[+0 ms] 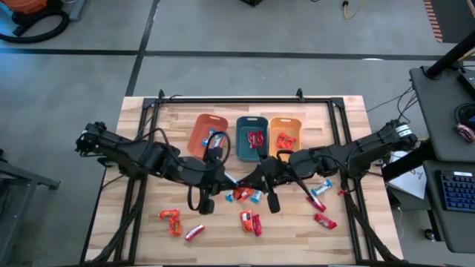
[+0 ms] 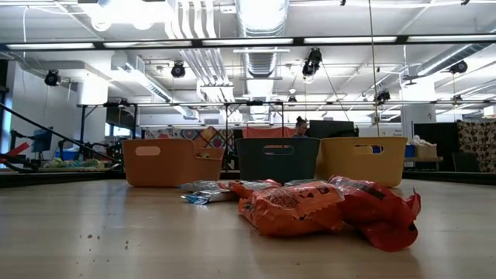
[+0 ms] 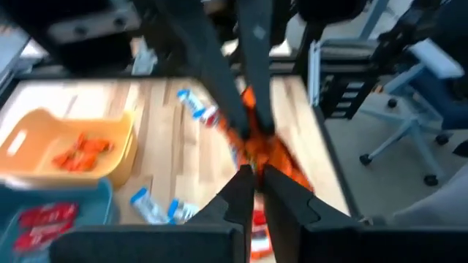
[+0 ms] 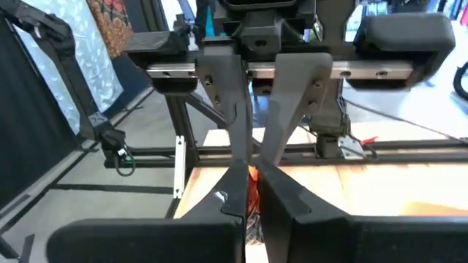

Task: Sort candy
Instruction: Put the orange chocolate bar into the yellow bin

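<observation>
Both grippers meet mid-table over a cluster of candy [image 1: 245, 195], presumably to pass a candy from the left one to the right. The right gripper [image 4: 251, 169] is pinched on an orange candy [image 4: 253, 191]; the left gripper [image 3: 254, 175] is closed too, whether still holding it I cannot tell. More candy lies scattered; some sits in the bins [image 1: 249, 138].

We can read no text, label or number anywhere; print on the orange candy wrapper [image 2: 291, 208] is too blurred.
</observation>
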You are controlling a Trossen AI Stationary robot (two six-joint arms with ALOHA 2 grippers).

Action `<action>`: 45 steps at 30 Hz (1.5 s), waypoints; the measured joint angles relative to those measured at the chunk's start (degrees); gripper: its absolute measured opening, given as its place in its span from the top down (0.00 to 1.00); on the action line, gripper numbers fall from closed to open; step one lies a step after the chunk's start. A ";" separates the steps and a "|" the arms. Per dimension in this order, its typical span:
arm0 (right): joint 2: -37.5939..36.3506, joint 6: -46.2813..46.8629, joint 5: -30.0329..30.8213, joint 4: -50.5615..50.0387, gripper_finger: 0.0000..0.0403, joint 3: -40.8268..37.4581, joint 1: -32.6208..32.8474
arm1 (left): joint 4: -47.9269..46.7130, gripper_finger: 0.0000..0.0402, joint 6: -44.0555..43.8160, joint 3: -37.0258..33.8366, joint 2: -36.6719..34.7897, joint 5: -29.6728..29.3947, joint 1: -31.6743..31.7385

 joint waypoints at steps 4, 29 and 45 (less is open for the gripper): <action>-1.21 2.66 -0.21 -6.24 0.97 1.28 -2.21 | -5.51 0.89 -1.22 0.00 -1.64 -0.11 0.82; 0.47 29.07 4.79 -55.65 0.97 -5.66 -45.08 | -23.16 0.89 -1.14 -1.92 -14.19 -6.35 4.62; 0.68 32.49 11.84 -46.66 0.97 -15.22 -45.59 | -25.96 0.89 -1.22 -1.94 -16.21 -6.42 4.62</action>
